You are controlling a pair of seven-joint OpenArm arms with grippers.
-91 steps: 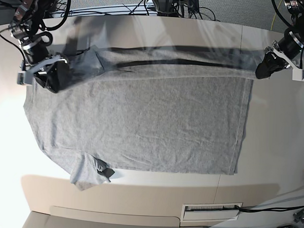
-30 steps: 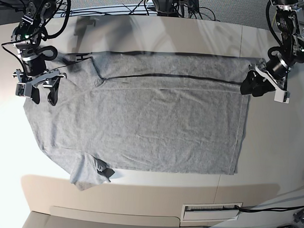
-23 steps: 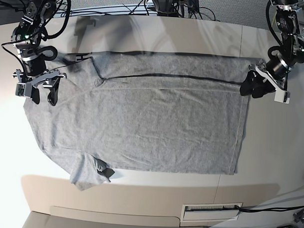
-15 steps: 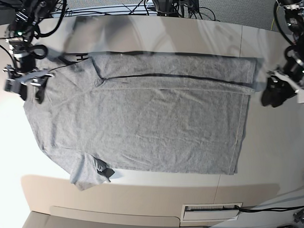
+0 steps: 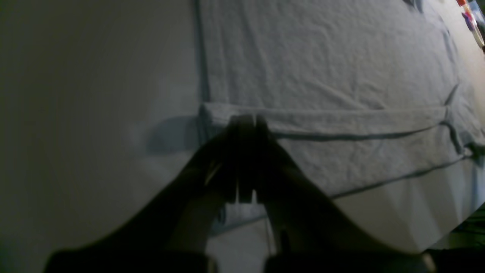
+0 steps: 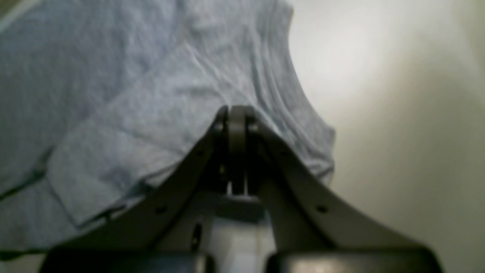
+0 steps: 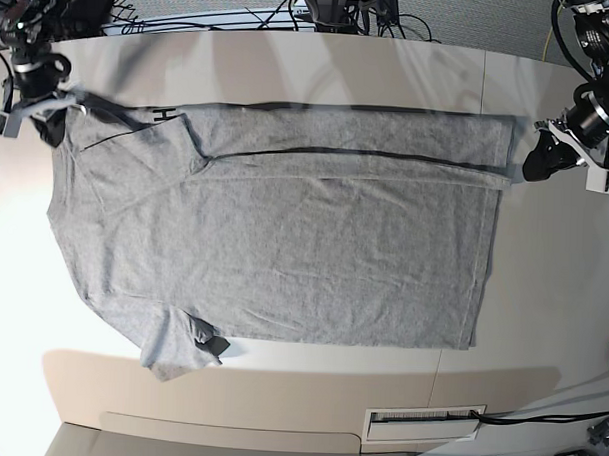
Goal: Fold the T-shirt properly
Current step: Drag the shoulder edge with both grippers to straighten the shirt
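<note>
The grey T-shirt (image 7: 284, 237) lies flat on the table, collar end at the base view's left. Its far long edge is folded toward the middle, with a dark shadow line along the fold (image 5: 341, 136). My left gripper (image 7: 535, 168) hangs just off the hem corner, jaws shut, nothing visible between them (image 5: 245, 120). My right gripper (image 7: 48, 119) is at the far left corner by the far sleeve. It is shut (image 6: 237, 110) above the wrinkled sleeve cloth (image 6: 132, 94), and no cloth shows between the fingertips. The near sleeve (image 7: 175, 349) sticks out toward the front edge.
The beige table (image 7: 552, 297) runs bare to the right of the hem and in front of the shirt. A white slotted plate (image 7: 423, 422) sits near the front edge. Cables (image 7: 322, 13) lie behind the table. A small dark patch (image 7: 212, 343) shows beside the near sleeve.
Both grippers were open on the shirt's far corners; they have drawn outward and back and have shut. Grey cloth at the far left now reaches out to the right gripper.
</note>
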